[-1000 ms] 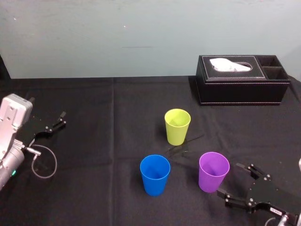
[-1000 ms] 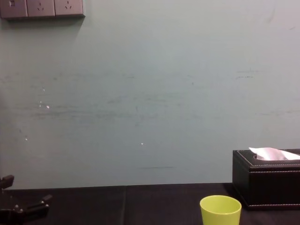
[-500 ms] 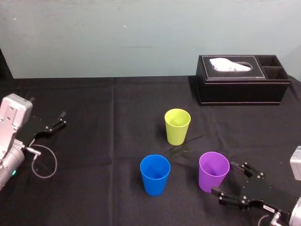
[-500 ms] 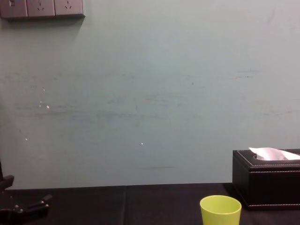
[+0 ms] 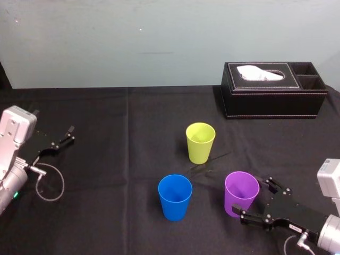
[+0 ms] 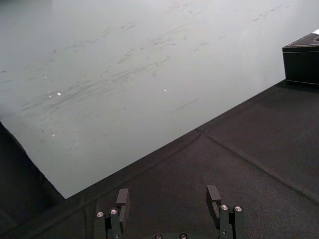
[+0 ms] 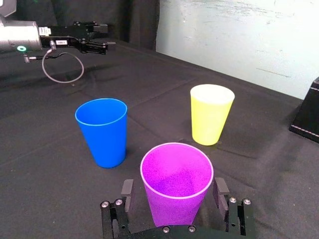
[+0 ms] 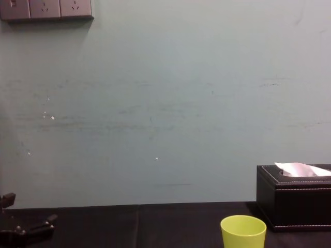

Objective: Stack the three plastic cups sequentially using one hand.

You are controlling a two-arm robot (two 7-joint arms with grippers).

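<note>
One right claw (image 5: pixel 256 199) astride purple cup (image 5: pixel 240 192)

No legible text, number or brand in any view.

Labels present, print too small to read:
- Small white label sticker (image 5: pixel 294 227) on the black body of the right gripper (image 5: pixel 254 198), head view, at about 4 o'clock from the purple cup (image 5: pixel 241 194). Dark marks on it; characters cannot be made out.
- Small pale label strip (image 7: pixel 59 43) on the black body of the left gripper (image 7: pixel 107 35), seen far off in the right wrist view. In the head view this gripper sits at about 9 o'clock from the yellow-green cup (image 5: pixel 201 142). Contents unreadable.
- Small green ring mark (image 7: pixel 21 48) on the silver wrist just behind that strip; a symbol, not characters.
</note>
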